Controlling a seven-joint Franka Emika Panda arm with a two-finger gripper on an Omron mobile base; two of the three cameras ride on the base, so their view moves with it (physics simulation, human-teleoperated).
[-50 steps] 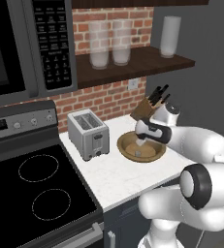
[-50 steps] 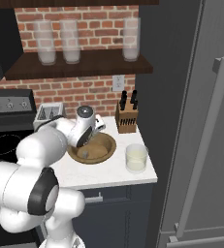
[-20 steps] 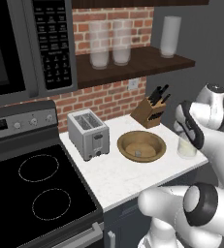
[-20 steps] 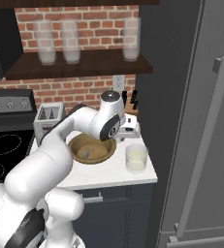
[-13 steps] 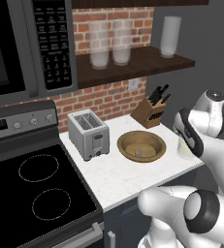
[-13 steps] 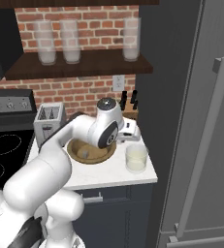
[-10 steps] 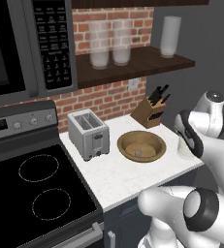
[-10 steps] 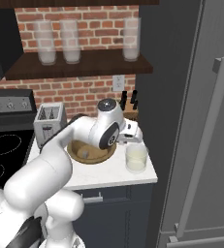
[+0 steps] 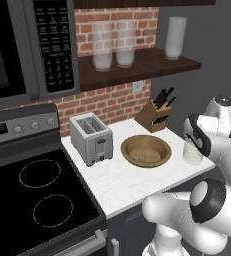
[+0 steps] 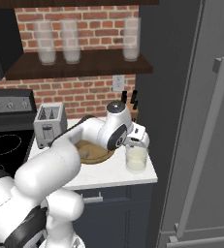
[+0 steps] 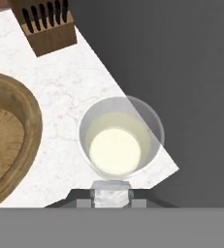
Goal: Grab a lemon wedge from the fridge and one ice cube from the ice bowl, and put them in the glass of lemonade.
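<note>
Here, going left to right in the left base view, a black stovetop (image 9: 42,195) sits at the far left, then a silver toaster (image 9: 90,138) on the white marble surface (image 9: 122,182). Next comes the ice bowl (image 9: 146,150), with one small ice cube (image 9: 142,159) lying inside it. A wooden knife block (image 9: 156,115) stands behind the bowl against the brick wall. Furthest right, near the surface's corner, stands the glass of lemonade (image 9: 192,152). In the hand view the tool (image 11: 111,195) hangs directly above the glass, its two tips clenched on a pale translucent ice cube (image 11: 111,193). The dark fridge (image 10: 200,121) rises just beyond the surface's right edge.
</note>
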